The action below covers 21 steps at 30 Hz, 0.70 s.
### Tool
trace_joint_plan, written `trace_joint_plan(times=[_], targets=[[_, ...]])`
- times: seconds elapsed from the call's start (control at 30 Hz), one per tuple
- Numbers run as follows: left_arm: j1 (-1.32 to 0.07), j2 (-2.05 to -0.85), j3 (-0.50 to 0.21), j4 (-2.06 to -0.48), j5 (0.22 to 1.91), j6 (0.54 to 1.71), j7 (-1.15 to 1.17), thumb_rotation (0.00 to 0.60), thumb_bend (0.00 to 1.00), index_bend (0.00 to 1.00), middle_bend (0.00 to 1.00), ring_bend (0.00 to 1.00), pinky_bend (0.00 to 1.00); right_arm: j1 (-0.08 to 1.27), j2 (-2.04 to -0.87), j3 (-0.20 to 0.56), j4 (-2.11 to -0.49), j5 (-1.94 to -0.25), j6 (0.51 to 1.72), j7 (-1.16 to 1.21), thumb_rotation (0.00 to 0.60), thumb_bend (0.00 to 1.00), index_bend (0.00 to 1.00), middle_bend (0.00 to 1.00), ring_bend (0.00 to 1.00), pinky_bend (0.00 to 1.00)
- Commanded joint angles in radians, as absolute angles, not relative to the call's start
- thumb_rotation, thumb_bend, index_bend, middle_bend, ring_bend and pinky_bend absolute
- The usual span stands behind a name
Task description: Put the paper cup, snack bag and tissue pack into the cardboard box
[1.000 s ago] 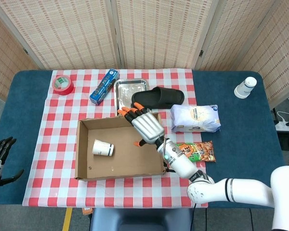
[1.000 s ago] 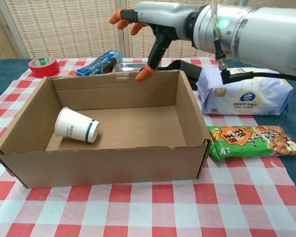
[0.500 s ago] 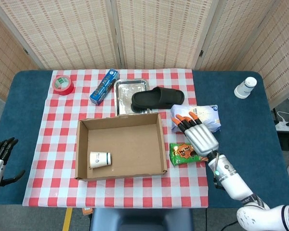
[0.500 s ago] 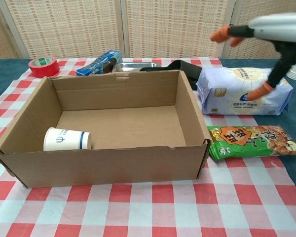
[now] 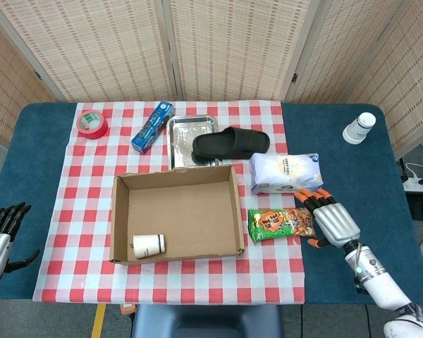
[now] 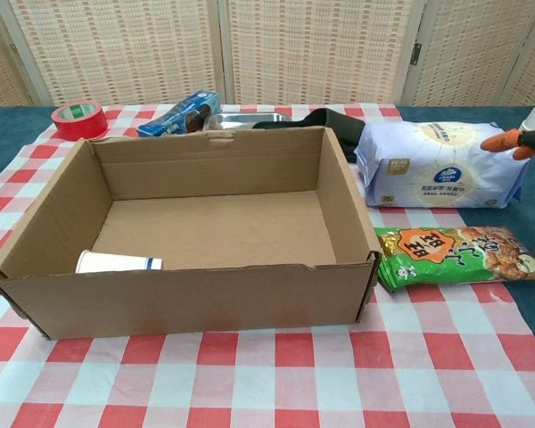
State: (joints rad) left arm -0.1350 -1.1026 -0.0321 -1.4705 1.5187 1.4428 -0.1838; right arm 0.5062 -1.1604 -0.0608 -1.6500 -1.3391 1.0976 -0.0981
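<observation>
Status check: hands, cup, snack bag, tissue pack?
Both hands empty: right hand beside snack bag, left hand idle. Paper cup in cardboard box. Tissue pack still out.

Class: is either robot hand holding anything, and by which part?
Nothing is held: the right hand and the left hand are both empty.

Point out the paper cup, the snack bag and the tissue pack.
paper cup (image 5: 149, 245), head view, on its side wall, lying in the box.
snack bag (image 5: 280, 223), head view, middle of its printed face.
tissue pack (image 6: 441, 166), chest view, middle of its front face.
</observation>
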Motion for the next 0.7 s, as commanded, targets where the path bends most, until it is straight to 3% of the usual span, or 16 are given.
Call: trace_joint_plan(times=[0.03, 0.7], targets=[[-0.134, -1.101, -0.033, -1.469, 1.517, 1.444, -0.189, 0.600, 0.22, 0.00, 0.00, 0.00, 0.00, 0.502, -1.192, -0.057, -1.609, -1.343, 1.067, -0.076, 0.600, 0.00, 0.05, 0.00, 0.00, 0.13], [-0.130, -1.092, -0.037, -1.459, 1.514, 1.452, -0.228, 0.600, 0.22, 0.00, 0.00, 0.00, 0.00, 0.555, -1.314, 0.010, -1.480, -1.285, 0.898, -0.050, 0.600, 0.00, 0.10, 0.01, 0.00, 0.14]])
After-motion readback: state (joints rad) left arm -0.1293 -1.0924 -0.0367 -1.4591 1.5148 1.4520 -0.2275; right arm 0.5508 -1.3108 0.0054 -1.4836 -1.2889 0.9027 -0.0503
